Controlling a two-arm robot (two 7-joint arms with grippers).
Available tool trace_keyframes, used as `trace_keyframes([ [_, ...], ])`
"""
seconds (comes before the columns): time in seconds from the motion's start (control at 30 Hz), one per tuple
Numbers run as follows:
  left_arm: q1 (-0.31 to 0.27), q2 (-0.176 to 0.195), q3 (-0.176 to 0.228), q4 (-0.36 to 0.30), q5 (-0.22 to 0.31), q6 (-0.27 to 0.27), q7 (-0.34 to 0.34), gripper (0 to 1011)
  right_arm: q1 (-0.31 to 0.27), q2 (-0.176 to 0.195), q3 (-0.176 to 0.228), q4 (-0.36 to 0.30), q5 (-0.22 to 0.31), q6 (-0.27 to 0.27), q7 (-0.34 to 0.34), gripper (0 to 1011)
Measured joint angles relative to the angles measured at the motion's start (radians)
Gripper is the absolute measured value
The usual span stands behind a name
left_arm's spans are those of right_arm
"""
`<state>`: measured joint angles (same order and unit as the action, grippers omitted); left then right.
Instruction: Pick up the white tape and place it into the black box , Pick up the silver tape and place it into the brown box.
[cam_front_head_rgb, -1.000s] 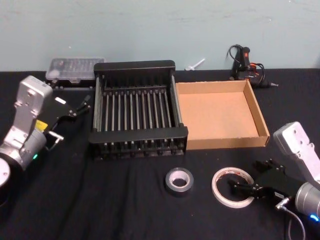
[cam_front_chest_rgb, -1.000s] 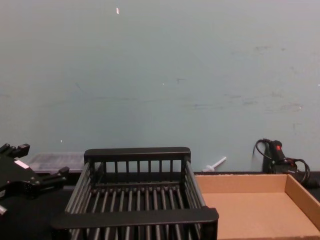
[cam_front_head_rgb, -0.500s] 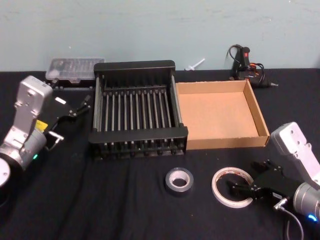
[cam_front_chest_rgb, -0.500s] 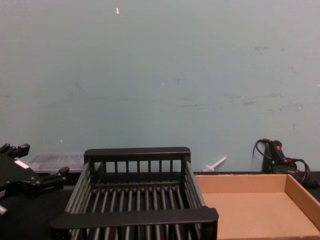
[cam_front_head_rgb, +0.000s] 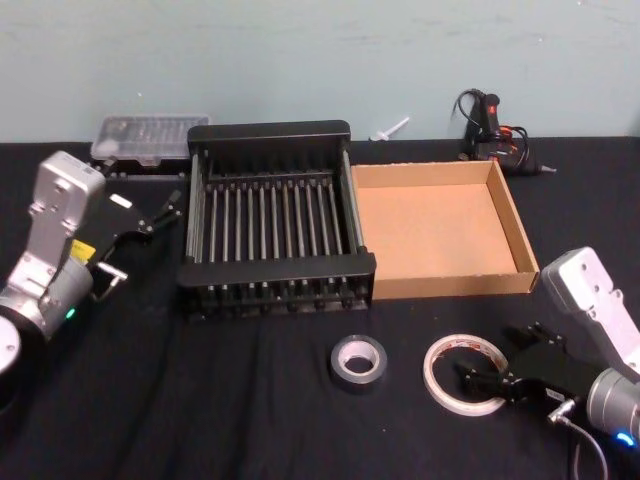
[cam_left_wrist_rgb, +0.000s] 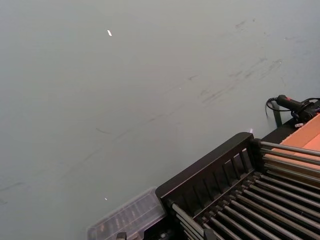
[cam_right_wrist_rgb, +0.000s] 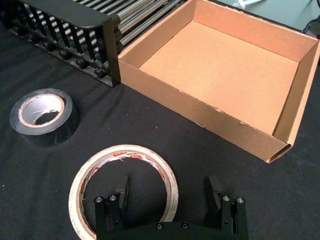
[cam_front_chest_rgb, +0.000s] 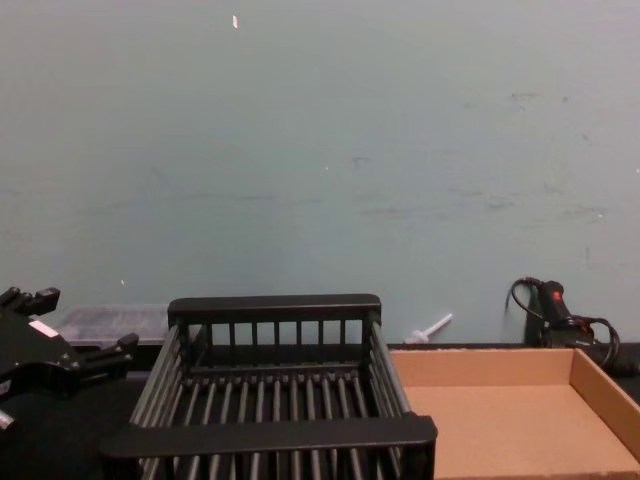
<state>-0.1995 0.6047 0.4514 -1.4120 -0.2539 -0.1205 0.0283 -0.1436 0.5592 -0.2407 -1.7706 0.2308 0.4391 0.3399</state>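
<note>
Fingers (cam_right_wrist_rgb: 122, 192) of my right gripper (cam_right_wrist_rgb: 167, 197) spread wide, straddling the white tape's (cam_front_head_rgb: 465, 374) near rim on the bench at 5 o'clock from the empty black box (cam_front_head_rgb: 276, 228), nothing delivered yet.

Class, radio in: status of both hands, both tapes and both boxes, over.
Right hand open, straddling white tape rim on cloth. Left hand parked beside black box. Silver tape untouched; brown box empty. No obstruction.

A black cloth-covered surface (cam_front_head_rgb: 250, 420) carries the black box (cam_front_head_rgb: 270, 150) beside the brown box (cam_front_head_rgb: 520, 225). Nearer lie the silver tape (cam_front_head_rgb: 358, 362) and white tape (cam_front_head_rgb: 440, 385). A clear case (cam_front_head_rgb: 150, 135) sits at the back.
</note>
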Motion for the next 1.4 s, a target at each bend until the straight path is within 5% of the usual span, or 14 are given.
trace_keyframes([
  [0.7,0.0,0.0,0.0,0.0,0.0,0.0,0.0,1001,0.0,0.0,0.0,0.0,-0.001,-0.001,0.001,960],
  [1.4,0.0,0.0,0.0,0.0,0.0,0.0,0.0,1001,0.0,0.001,-0.001,-0.001,0.001,-0.002,0.0,327],
])
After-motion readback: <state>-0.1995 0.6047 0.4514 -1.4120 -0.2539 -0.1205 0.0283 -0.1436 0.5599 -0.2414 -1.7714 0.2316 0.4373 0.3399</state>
